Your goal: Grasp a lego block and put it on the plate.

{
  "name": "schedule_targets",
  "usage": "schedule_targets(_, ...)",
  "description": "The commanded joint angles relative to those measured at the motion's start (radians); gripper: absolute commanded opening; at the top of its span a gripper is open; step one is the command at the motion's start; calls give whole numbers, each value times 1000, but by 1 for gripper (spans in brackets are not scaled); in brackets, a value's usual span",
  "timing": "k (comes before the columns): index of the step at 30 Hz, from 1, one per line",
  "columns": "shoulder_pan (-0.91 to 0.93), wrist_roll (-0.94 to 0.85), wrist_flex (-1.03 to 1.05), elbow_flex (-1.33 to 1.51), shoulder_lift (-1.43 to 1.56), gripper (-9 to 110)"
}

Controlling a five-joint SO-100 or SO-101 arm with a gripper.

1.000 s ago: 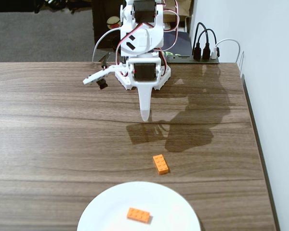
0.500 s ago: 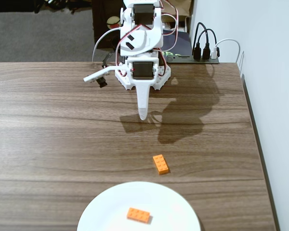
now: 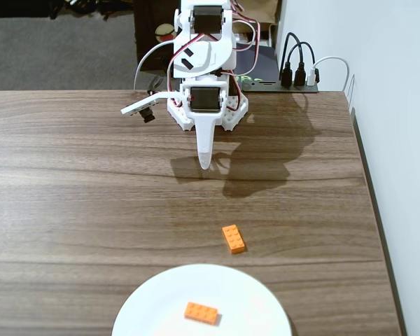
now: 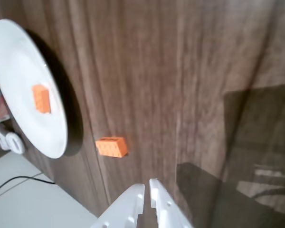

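Your gripper hangs over the table close to the arm's base, at about 12 o'clock in the fixed view, with its fingers pointing down toward the near edge. In the wrist view the two white fingertips sit almost together with only a thin slit between them, so the claw reads as pressed together and carries nothing.

You have two orange bricks in sight. One brick lies flat on the bare wood, just right of centre in the fixed view, at about 12 o'clock from the plate and near its rim but not touching it. In the wrist view that same brick sits at about 11 o'clock from the fingertips, beside the plate's edge.

The other brick rests on the plate, near its middle; the wrist view shows it there too. The gripper is well apart from both.
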Motion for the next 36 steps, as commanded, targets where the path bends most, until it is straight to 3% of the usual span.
schedule_targets(1, 5, 6, 23, -8, 11, 1)
schedule_targets(36, 20, 20, 84, -21, 11, 1)
